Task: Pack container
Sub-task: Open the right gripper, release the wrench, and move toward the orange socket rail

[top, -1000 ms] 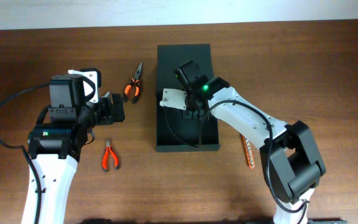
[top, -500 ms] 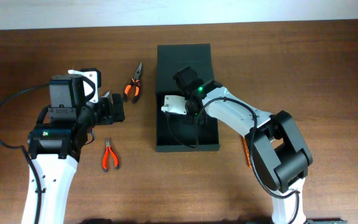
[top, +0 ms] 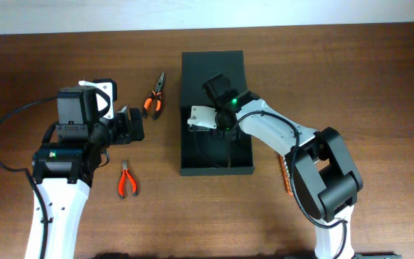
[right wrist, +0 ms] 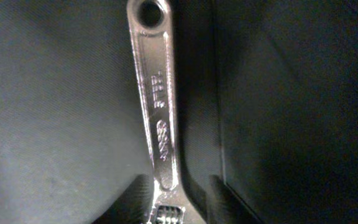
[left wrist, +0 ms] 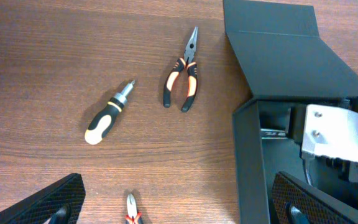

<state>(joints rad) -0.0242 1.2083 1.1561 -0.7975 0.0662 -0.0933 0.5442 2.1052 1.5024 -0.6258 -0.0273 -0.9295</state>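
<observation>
Reaching into the container (top: pixel 214 170), your right end effector (right wrist: pixel 182 202) straddles a wrench (right wrist: pixel 157 106) (grasped or not, I cannot tell); left end effector (top: pixel 136 128) is released

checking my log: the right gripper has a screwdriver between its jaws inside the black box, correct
Not a screwdriver: the right wrist view shows a flat silver metal wrench between the jaws of the right gripper, inside the black matte rectangular container.
</observation>
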